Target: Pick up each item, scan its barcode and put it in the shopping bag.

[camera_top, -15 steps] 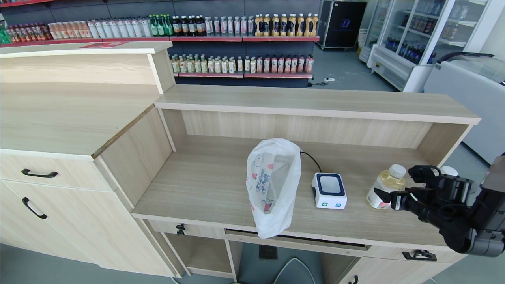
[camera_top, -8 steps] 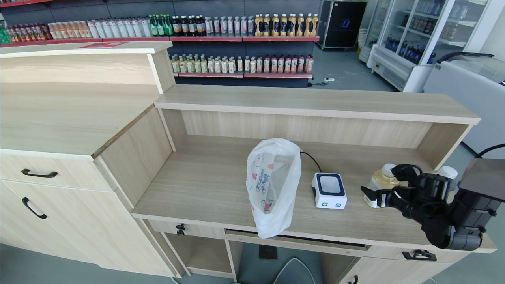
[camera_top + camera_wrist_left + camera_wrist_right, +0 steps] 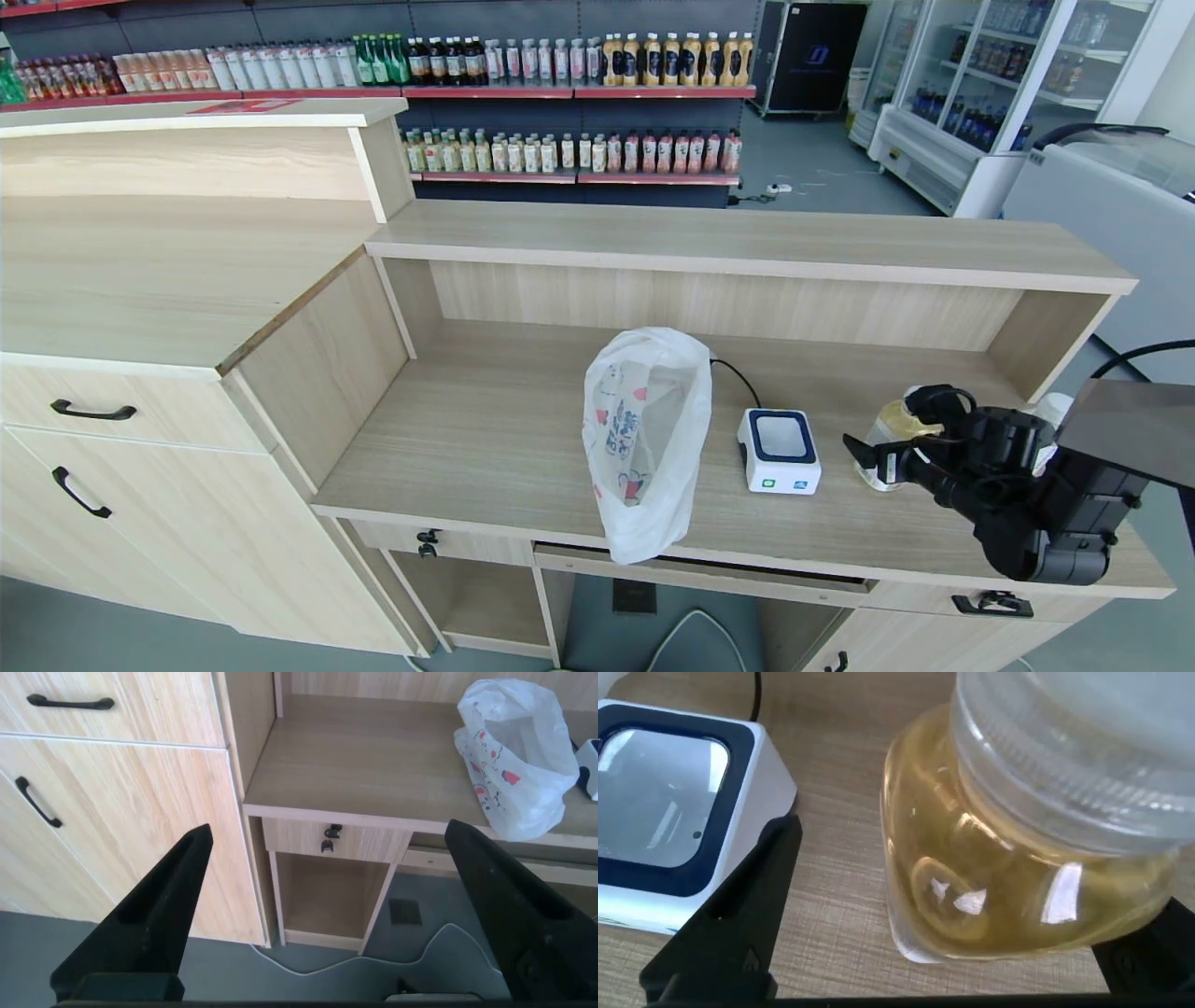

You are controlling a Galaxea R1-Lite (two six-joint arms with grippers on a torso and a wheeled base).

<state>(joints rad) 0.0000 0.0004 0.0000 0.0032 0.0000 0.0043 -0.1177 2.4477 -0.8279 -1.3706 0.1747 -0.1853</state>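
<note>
Currently pick-up step: right gripper (image 3: 892, 434) jaws released, straddling clear yellow-liquid bottle (image 3: 1008, 868) on wooden table (image 3: 485, 439). Next, likely: clench, lift, turn barcode toward white blue-framed scanner (image 3: 780, 450).

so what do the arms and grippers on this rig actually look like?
Both the left gripper and the right gripper are matte black, each with two flat wedge-shaped fingers that taper to blunt tips. The right arm is black with rounded cylindrical joints, a dark grey elbow housing and a flat dark grey plate. A thin black cable arcs above it.
</note>
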